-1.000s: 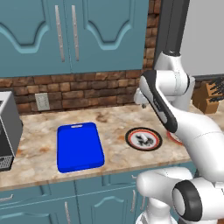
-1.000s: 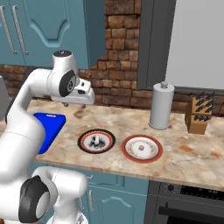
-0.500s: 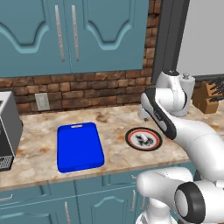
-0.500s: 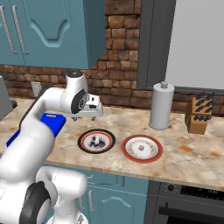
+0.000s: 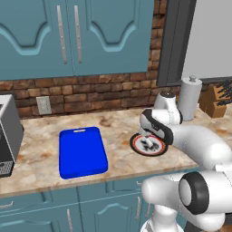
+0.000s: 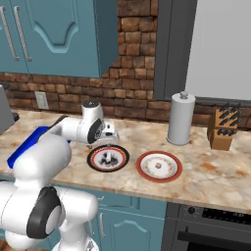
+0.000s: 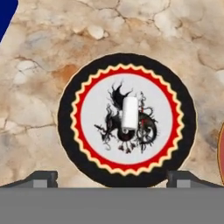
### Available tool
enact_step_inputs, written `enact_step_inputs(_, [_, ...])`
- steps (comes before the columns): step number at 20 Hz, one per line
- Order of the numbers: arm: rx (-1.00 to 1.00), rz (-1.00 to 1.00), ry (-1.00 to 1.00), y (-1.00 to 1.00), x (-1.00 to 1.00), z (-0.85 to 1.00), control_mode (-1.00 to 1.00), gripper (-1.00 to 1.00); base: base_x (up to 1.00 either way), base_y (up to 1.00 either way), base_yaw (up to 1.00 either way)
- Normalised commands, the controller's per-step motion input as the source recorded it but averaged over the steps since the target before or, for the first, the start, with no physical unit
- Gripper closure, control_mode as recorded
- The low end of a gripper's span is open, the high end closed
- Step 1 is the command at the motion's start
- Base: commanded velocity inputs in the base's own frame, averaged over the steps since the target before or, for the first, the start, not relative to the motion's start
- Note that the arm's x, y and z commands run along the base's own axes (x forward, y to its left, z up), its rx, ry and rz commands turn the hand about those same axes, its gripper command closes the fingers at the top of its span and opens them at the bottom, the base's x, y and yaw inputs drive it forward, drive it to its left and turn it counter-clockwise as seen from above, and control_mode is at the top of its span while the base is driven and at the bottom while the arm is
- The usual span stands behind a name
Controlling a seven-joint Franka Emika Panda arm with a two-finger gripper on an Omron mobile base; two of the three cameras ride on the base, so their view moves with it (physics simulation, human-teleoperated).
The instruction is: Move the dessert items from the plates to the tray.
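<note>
Dessert items: we count two. One is a small off-white roll [image 7: 129,113] lying at the centre of the black-rimmed plate [image 7: 65,131]; the other is a pale lump [image 6: 159,165] in the middle of the red-rimmed white plate [image 6: 147,172].
Plates: both sit on the marbled surface [image 6: 215,181], side by side near its front edge, the black-rimmed one closer to the tray.
Tray: the blue tray [image 5: 83,152] lies flat on the same surface, well apart from the plates on the far side of the black-rimmed one, and we see nothing on it.
Claw: the claw [image 7: 112,178] hangs above the black-rimmed plate with its fingertips [image 7: 43,178] spread wide, one on each side of the plate's near rim, pinching nothing.
Step in hand: we judge this to be the approach to the first pick, with the roll lined up roughly between the tips but ahead of them in the hand view.
Done so far: by our reading nothing has reached the tray yet.
Next move: we think it calls for shifting over the roll, coming straight down, and closing across its short width.
Care: the roll looks round enough to slip or roll if the tips meet it off-centre.
Bystanders: a paper towel roll [image 6: 181,118] and a knife block [image 6: 221,128] stand toward the wall, clear of the route.
</note>
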Motion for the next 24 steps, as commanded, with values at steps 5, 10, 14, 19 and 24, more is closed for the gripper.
enact_step_inputs(5, [-0.02, 0.0, 0.04, -0.06, 0.28, -0.74, -1.0, -1.0, 0.0, 0.0, 0.0])
enact_step_inputs(10, [0.0, 0.0, 0.0, -0.04, 0.07, -0.18, -1.0, -1.0, 0.0, 0.0, 0.0])
enact_step_inputs(14, [0.0, 0.0, 0.0, -0.01, 0.09, -0.14, -1.0, -1.0, 0.0, 0.0, 0.0])
enact_step_inputs(19, [0.0, 0.0, -0.02, -0.03, 0.23, -0.22, -1.0, -1.0, 0.0, 0.0, 0.0])
enact_step_inputs(24, [0.0, 0.0, -0.03, -0.03, 0.37, -0.26, -1.0, -1.0, 0.0, 0.0, 0.0])
